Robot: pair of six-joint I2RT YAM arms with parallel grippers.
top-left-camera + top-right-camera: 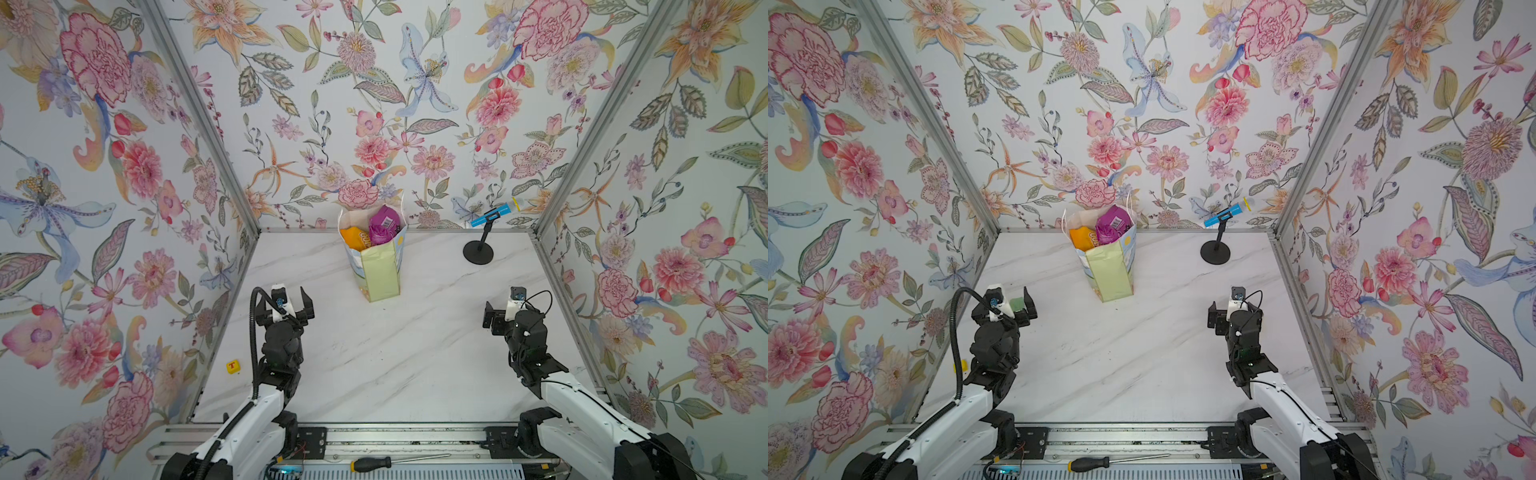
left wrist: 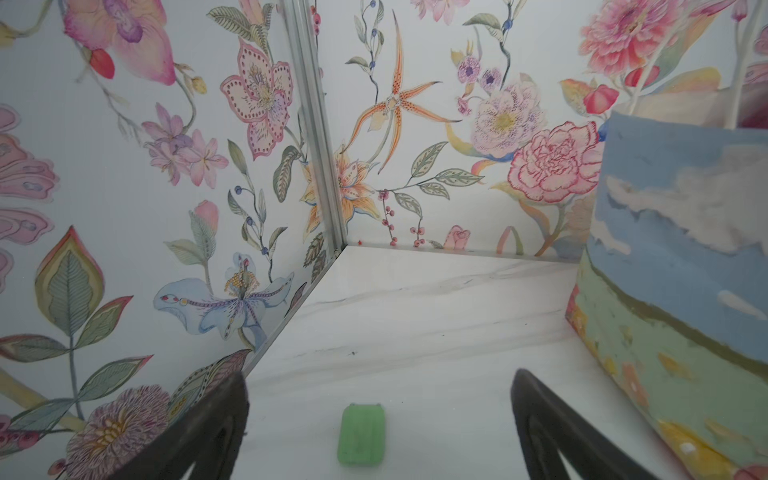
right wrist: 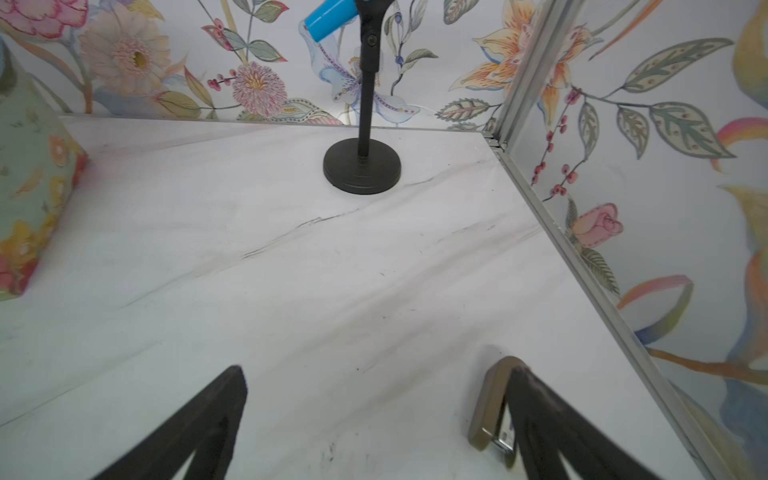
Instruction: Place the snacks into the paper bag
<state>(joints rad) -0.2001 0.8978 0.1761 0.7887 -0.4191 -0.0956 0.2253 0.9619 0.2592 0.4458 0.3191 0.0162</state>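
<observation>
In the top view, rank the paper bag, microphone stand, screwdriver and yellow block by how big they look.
Largest: paper bag.
Then microphone stand and screwdriver, which look about alike; the screwdriver lies nearer the camera, so no ranking.
Smallest: yellow block.

The paper bag (image 1: pixel 380 272) stood at the rear middle of the bench (image 1: pixel 415 357), snacks (image 1: pixel 383 224) inside it; a stand (image 1: pixel 478 252) stood to its right, well apart.

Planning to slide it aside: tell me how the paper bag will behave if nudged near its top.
The paper bag stands tall and narrow, so it would probably tip rather than slide. The purple packet and orange packet sit high at its mouth, likely making it top-heavy.
</observation>
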